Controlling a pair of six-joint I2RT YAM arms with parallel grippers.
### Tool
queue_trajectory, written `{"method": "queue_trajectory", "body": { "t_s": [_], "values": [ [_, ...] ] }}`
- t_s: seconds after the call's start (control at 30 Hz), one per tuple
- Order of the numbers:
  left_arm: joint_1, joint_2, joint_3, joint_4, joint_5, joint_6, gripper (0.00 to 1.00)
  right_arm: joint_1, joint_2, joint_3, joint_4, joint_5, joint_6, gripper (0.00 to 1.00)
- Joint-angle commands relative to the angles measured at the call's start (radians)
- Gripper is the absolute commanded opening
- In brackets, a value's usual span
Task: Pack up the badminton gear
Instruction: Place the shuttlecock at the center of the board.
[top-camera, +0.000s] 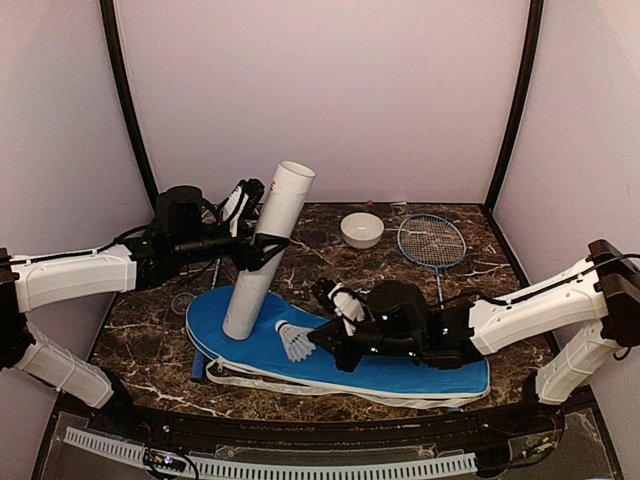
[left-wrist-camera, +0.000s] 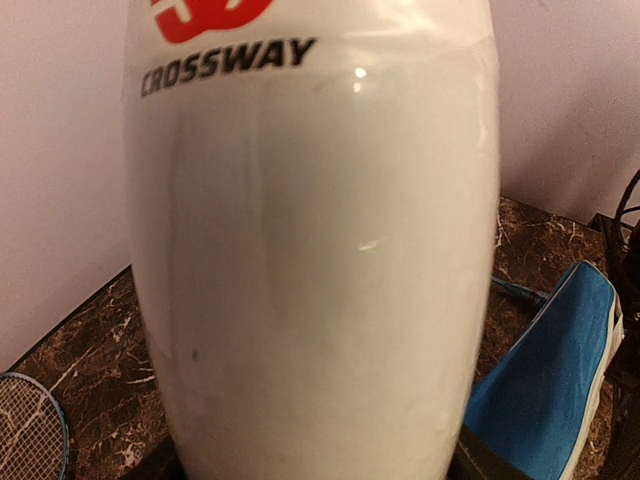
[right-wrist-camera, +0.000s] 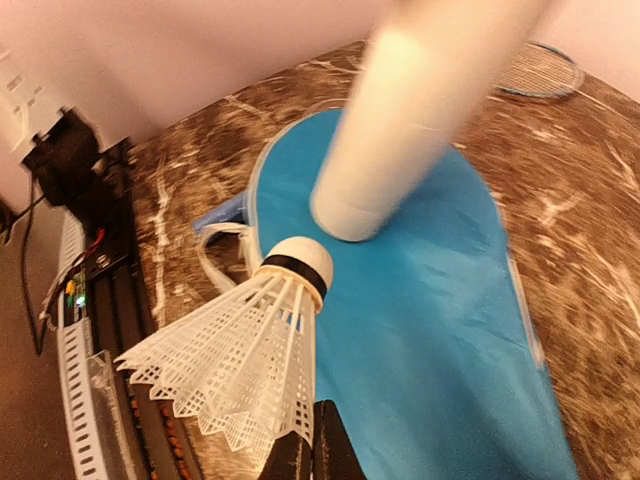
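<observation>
Well, I see a brown marble table and pink walls. My left pincer, spread wide, grips the leaning white tube; my right pincer pinches a shuttlecock.

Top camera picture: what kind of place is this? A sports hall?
Probably a small robot test booth, not a hall: plain pale walls close in a marble-patterned table, two robot arms reach over it, and a racket lies on it.
</observation>
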Motion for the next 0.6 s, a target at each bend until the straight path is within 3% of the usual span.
{"method": "queue_trajectory", "body": {
  "t_s": [0.0, 0.27, 0.47, 0.57],
  "values": [
    [0.006, -0.033, -0.007, 0.027, 0.0, 0.006, 0.68, -0.101, -0.134, -0.103, 0.009, 0.126, 0.082, 0.0],
    [0.005, -0.038, -0.009, 0.025, 0.003, 0.009, 0.68, -0.41, -0.219, -0.136, -0.183, 0.097, 0.045, 0.0],
    [0.006, -0.038, -0.009, 0.025, 0.005, 0.011, 0.68, -0.617, -0.244, -0.209, -0.171, -0.122, 0.047, 0.0],
    [0.006, -0.037, -0.007, 0.025, 0.006, 0.01, 0.68, -0.663, -0.231, -0.22, -0.184, -0.15, 0.047, 0.0]
  ]
}}
